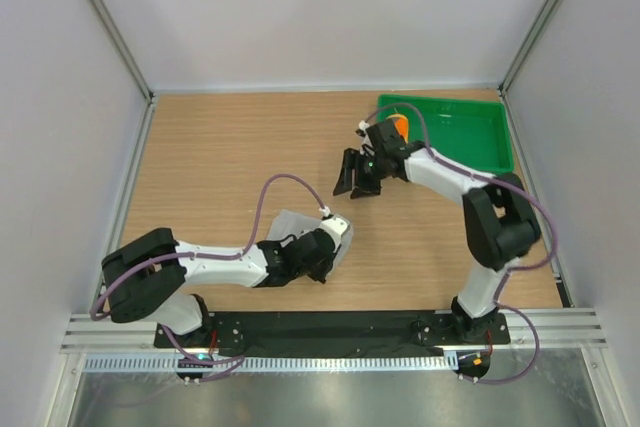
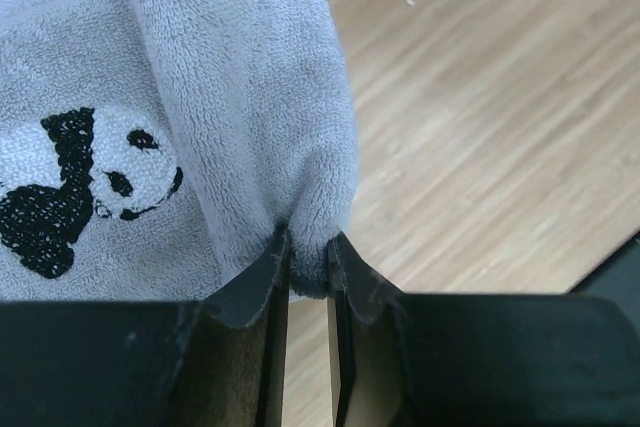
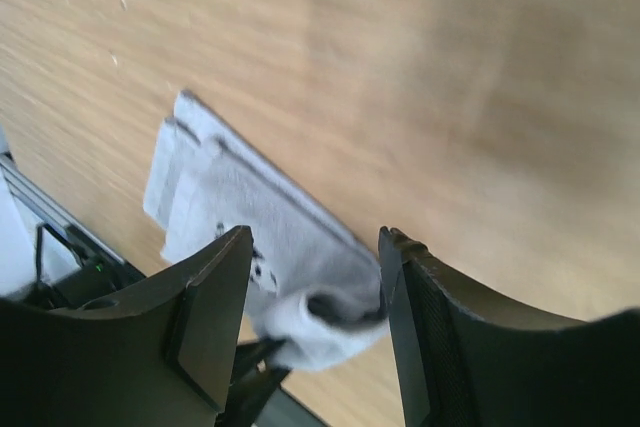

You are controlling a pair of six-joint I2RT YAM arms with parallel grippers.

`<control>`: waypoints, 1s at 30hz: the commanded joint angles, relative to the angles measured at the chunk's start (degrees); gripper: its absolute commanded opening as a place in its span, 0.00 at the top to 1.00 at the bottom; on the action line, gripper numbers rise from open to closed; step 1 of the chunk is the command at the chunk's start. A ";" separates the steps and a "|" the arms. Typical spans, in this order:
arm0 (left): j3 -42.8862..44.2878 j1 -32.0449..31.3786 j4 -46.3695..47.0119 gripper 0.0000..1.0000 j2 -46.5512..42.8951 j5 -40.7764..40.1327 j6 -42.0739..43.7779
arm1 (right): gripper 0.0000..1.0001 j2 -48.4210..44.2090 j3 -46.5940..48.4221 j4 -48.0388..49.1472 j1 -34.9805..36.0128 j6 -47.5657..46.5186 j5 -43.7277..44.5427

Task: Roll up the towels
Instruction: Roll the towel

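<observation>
Figure: two arms above a wooden table (image 1: 220,157), seen from overhead and from both wrists.
Grey towel (image 2: 240,97): lies on the table near the front edge, left of centre. It is partly folded over itself, with layered edges visible in the right wrist view (image 3: 250,207).
Panda (image 2: 80,187): black print on the towel's flat part, beside the raised fold.
Left gripper (image 2: 308,257): jaws clenched on a thick fold at the grey towel's edge. The cloth bulges out between the two fingers (image 2: 262,287).
Right gripper (image 3: 315,247): jaws part open and holding nothing. It hangs above the table, and the grey towel shows below, between its fingers.
Arm spacing: in the overhead view the right gripper (image 1: 356,187) is near the left gripper (image 1: 328,247) but apart from it, further back on the table.
Orange towel (image 1: 399,125): at the left end of the tray (image 1: 470,137), partly hidden by the right arm.
Tray: green, at the back right of the table.
</observation>
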 commanded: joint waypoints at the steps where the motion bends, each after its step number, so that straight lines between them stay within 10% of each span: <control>1: -2.01 -0.93 -2.12 1.00 0.66 9.52 2.46 | 0.38 -13.20 -9.35 -1.63 0.13 0.03 8.55; 10: -2.10 -1.37 -3.09 1.00 1.01 8.90 0.18 | 0.34 -33.17 -32.65 1.26 0.13 7.06 10.77; 23: -3.33 -2.07 -2.47 1.00 -1.27 8.73 -0.09 | 0.23 -21.85 -35.65 20.07 1.62 8.65 -0.93; 30: -4.21 -2.07 -1.94 1.00 -3.21 9.61 -0.18 | 0.37 -15.69 -36.18 23.33 3.20 9.00 -1.02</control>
